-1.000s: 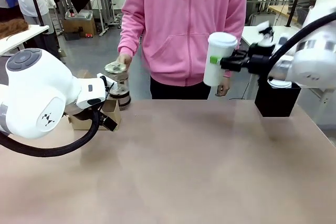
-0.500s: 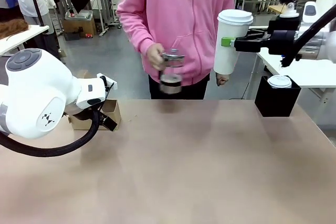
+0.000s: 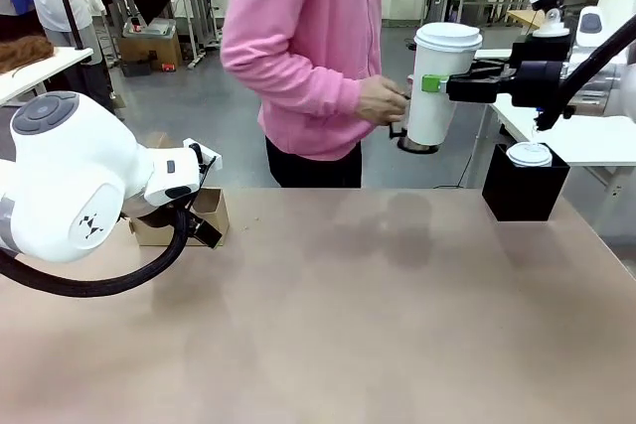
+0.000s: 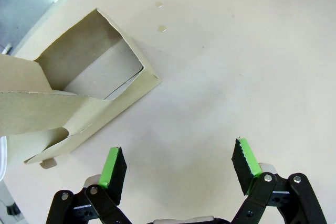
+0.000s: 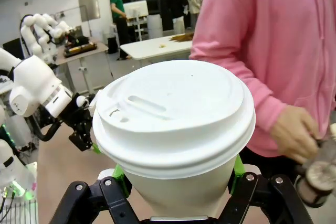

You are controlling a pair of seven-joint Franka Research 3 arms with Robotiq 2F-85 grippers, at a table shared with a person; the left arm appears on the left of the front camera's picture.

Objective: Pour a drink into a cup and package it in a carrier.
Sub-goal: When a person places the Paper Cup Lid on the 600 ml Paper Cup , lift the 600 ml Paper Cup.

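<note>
My right gripper [image 3: 430,83] is shut on the tall white cup [image 3: 437,86], lid fitted, and holds it upright high above the table's far right. In the right wrist view the cup [image 5: 176,129] stands between my right gripper's [image 5: 178,184] green pads. A person in a pink hoodie holds a glass jug [image 3: 415,142] against the cup's far side; the cup hides most of the jug, and the drink in it is hard to make out. The jug [image 5: 315,177] looks blurred in the hand. My left gripper [image 4: 179,163] hangs open over bare table beside the brown cardboard carrier [image 4: 79,93], [image 3: 204,213].
A black square box [image 3: 525,191] with a lidded cup [image 3: 529,154] in it stands at the table's far right. My bulky left arm [image 3: 75,181] covers the far to middle left. A few drops [image 4: 163,27] lie on the table near the carrier.
The person lifted the jug off the table's left and carried it right, up to the cup. My right gripper raised the cup and then held still. The left arm has not moved.
</note>
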